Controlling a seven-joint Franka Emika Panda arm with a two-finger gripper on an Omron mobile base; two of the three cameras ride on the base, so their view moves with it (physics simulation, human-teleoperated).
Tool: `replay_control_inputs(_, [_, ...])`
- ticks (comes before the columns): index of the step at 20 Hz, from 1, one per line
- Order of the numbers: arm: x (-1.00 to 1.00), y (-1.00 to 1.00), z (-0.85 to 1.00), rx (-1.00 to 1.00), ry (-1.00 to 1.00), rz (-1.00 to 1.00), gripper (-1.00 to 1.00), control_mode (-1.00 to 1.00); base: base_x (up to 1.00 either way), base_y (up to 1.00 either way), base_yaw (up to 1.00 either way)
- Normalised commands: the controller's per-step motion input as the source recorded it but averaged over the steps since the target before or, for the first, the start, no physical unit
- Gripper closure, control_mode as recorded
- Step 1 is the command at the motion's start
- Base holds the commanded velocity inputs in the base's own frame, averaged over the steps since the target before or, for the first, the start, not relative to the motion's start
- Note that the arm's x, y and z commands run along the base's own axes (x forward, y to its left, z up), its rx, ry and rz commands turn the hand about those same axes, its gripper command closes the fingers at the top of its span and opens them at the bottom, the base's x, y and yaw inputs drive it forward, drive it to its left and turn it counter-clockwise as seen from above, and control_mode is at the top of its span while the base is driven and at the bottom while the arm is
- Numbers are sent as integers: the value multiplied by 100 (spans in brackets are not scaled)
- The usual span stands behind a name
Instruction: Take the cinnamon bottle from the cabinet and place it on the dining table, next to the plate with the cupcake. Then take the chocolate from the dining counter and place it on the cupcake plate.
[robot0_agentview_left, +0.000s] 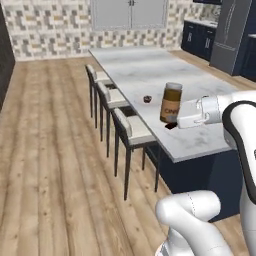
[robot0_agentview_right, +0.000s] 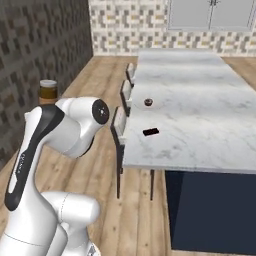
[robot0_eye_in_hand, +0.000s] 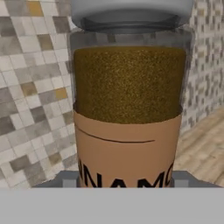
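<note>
My gripper (robot0_agentview_left: 173, 119) is shut on the cinnamon bottle (robot0_agentview_left: 171, 101), a brown jar with a pale cap and an orange-brown label. The bottle is upright in the air. In the hand view it (robot0_eye_in_hand: 127, 100) stands close between the fingertips (robot0_eye_in_hand: 70, 179). From the right base view the bottle (robot0_agentview_right: 48, 91) hangs well left of the dining table (robot0_agentview_right: 210, 100), over the floor. The cupcake (robot0_agentview_left: 147, 99) (robot0_agentview_right: 148, 102) sits near the table's stool-side edge. I cannot make out the plate against the white marble. The chocolate (robot0_agentview_right: 150, 132) lies nearer the table's front corner. Cabinets are in view at the back.
Three stools (robot0_agentview_left: 131, 131) line the left side of the island. A mosaic-tiled wall (robot0_agentview_right: 45, 45) runs along the left, close behind the bottle. Wooden floor (robot0_agentview_left: 55, 165) lies open left of the stools. A steel fridge (robot0_agentview_left: 231, 35) stands at the far right.
</note>
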Motion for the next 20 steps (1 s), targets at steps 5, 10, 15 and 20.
replay_control_inputs(5, [0, 0, 0, 0, 0, 0, 100, 100, 42, 60, -33])
replay_control_inputs(10, [0, 0, 0, 0, 0, 0, 100, 100, 37, 56, -39])
replay_control_inputs(15, [0, 0, 0, 0, 0, 0, 100, 100, 27, 59, -39])
replay_control_inputs(20, [0, 0, 0, 0, 0, 0, 100, 100, 18, 60, -41])
